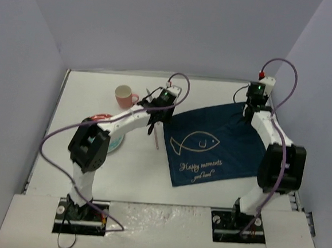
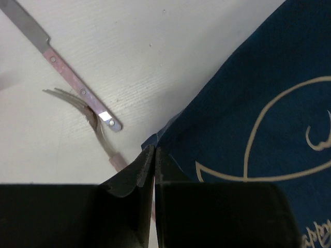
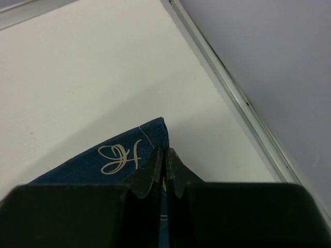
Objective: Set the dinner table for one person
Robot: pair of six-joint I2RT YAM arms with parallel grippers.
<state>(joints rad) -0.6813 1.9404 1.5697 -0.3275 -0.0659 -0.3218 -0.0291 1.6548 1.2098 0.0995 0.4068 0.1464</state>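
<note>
Dinner table point(image 1: 214, 93) lies white and flat under everything, with grey walls point(image 1: 162, 26) around it. On its left side sits a plate point(image 1: 115, 145), partly hidden by the left arm point(image 1: 126, 121). A pink mug point(image 1: 124, 96) stands farther back. Next come a knife point(image 2: 72, 78) and a fork point(image 2: 102, 139) with pink handles, the knife lying across the fork. The left gripper point(image 2: 154, 151) is squeezed tight on the far left corner of the navy fish cloth point(image 1: 210, 145). The right gripper point(image 3: 165, 154) is squeezed tight on the cloth's far right corner.
</note>
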